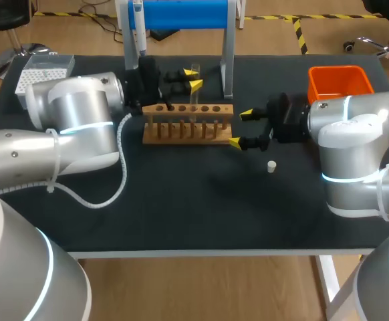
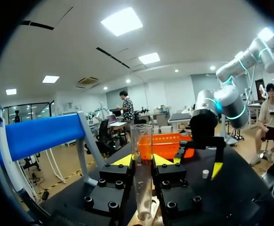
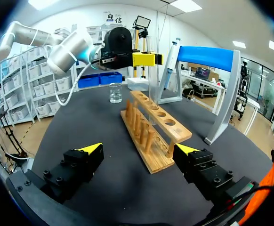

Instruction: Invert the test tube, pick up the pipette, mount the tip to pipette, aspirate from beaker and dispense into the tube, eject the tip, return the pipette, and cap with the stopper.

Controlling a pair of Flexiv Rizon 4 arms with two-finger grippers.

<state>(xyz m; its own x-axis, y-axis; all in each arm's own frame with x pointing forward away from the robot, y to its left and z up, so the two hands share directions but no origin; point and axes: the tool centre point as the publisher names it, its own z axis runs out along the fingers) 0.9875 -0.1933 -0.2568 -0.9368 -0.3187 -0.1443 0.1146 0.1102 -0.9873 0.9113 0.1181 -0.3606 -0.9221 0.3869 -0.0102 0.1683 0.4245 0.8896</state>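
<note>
- While held upright with its lower end in a hole of the wooden rack, clamped between the fingers of the left gripper: the test tube.
- Spread wide apart at the rack's end, gripping nothing: the right gripper.
- Lying on the table near that right gripper: the stopper.

Counter: dark matte top, light front edge.

Wooden rack: mid-counter, long side toward the robot. Top board with a row of round holes; upright pegs along the base (clearest in the right wrist view).

Stand: just behind the rack, white uprights carrying a blue crossbar; also seen at and.

Orange bin: right rear corner of the counter, open-topped, well apart from the rack. Contents cannot be told. Seen again at.
</note>
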